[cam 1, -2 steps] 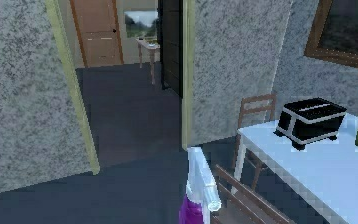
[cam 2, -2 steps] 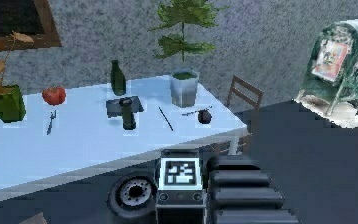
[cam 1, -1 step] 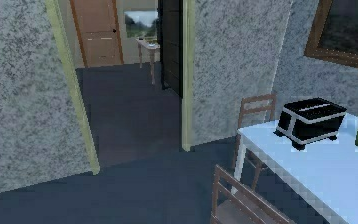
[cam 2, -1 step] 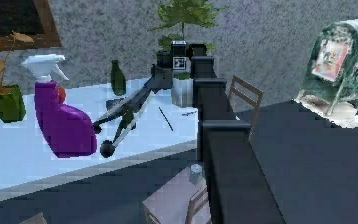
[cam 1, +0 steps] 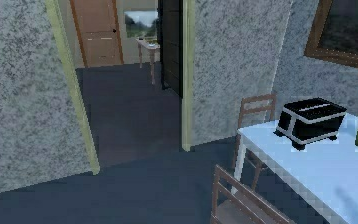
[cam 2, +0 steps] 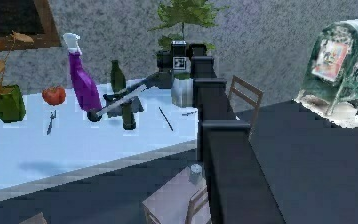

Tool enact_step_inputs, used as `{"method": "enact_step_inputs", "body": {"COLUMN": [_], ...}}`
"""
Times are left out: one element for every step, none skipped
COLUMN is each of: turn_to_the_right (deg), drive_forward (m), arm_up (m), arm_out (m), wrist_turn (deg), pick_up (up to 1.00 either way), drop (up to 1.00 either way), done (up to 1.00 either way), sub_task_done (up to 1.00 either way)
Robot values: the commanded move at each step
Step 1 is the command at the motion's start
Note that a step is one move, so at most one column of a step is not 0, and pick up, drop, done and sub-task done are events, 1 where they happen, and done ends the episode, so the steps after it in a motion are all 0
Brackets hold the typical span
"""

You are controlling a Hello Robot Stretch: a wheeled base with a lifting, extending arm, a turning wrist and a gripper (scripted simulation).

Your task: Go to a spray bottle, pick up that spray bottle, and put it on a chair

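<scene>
A purple spray bottle [cam 2: 82,78] with a white trigger head stands out at the left of the white table [cam 2: 47,155] in the arm side view. The dark arm [cam 2: 222,140] rises from the bottom edge, and the gripper [cam 2: 100,112] reaches left with its thin fingers ending at the bottle's base. It holds the bottle, which is tilted and does not rest on the tabletop. A wooden chair [cam 2: 245,95] stands behind the table, another chair [cam 2: 177,200] at its near edge. In the forward view a chair [cam 1: 257,108] stands by the white table [cam 1: 317,165], a second chair [cam 1: 242,205] nearer.
On the table lie a red round thing [cam 2: 54,95], a green pot with a dry orange plant, two dark bottles [cam 2: 117,75] and a potted plant [cam 2: 187,15]. A black box [cam 1: 309,120] sits on the table in the forward view. A doorway [cam 1: 137,90] leads to a hallway with a wooden door [cam 1: 97,30].
</scene>
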Motion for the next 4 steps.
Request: {"method": "enact_step_inputs", "body": {"turn_to_the_right": [0.0, 0.0, 0.0, 0.0], "drive_forward": [0.0, 0.0, 0.0, 0.0], "arm_up": [0.0, 0.0, 0.0, -0.4], "arm_out": [0.0, 0.0, 0.0, 0.0], "wrist_turn": [45.0, 45.0, 3.0, 0.0], "pick_up": [0.0, 0.0, 0.0, 0.0], "drop": [0.0, 0.0, 0.0, 0.0], "done": [0.0, 0.0, 0.0, 0.0], "sub_task_done": [0.0, 0.0, 0.0, 0.0]}}
